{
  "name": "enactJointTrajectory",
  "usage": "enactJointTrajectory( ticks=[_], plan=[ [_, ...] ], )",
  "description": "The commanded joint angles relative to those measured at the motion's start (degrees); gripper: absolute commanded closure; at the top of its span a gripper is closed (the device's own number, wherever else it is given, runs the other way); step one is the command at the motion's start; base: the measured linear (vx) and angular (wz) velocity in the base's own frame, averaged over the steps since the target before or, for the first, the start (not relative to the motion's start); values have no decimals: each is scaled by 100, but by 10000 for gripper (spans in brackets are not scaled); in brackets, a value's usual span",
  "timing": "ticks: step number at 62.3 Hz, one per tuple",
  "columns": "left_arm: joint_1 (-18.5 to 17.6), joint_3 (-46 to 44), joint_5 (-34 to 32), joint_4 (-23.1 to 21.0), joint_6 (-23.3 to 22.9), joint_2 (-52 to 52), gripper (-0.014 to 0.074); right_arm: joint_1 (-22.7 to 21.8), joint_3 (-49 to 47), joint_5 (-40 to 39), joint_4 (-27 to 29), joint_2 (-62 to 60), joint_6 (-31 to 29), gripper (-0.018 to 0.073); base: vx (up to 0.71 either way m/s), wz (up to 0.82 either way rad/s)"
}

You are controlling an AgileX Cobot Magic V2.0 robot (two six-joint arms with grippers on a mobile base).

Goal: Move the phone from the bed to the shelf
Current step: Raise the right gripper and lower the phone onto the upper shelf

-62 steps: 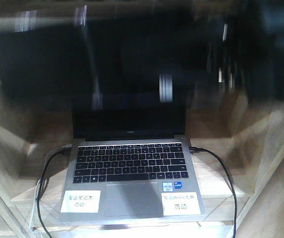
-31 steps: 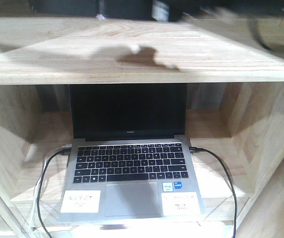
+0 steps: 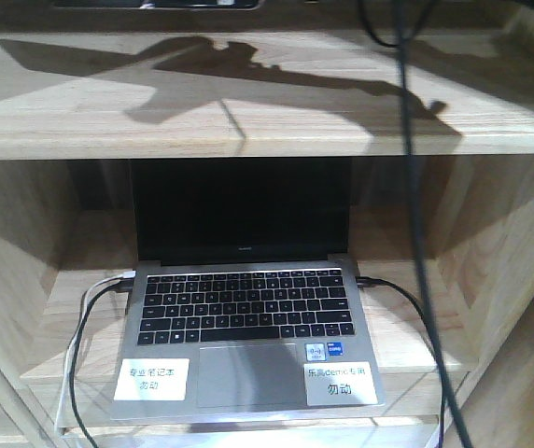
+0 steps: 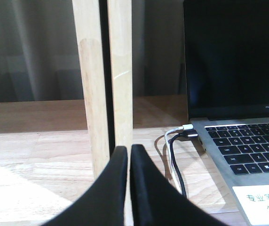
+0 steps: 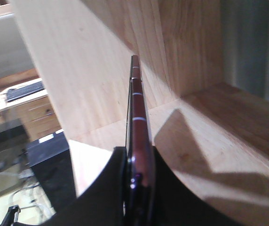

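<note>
- At the left, the left hand [image 4: 128,188] is clenched on nothing, before the shelf [image 3: 248,112] upright, beside the laptop [image 4: 238,117] and its cables [image 4: 174,155].
- Rightward, the right hand [image 5: 137,188] grasps the phone [image 5: 137,132] edge-on inside a bay.
- Risk: released edge-up, it would likely topple; the side wall is close, open board lies right.

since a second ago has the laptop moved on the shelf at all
No. In the front view the laptop sits at the same spot in the shelf bay, its corners and both side cables placed as before; shadows on the plank above changed.
</note>
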Motion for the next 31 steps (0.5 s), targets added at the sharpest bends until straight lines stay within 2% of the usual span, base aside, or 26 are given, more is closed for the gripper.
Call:
enactJointTrajectory(
  ticks=[1,10,31],
  plan=[
    [-23,14,-426,-52,-22,-34,596,135,-439,-137,336,-50,34,561,0,0],
    [-23,14,-426,-52,-22,-34,596,402,-718,-214,-104,212,172,561,0,0],
    [-23,14,-426,-52,-22,-34,596,403,-750,-334,-558,484,328,561,0,0]
  ],
)
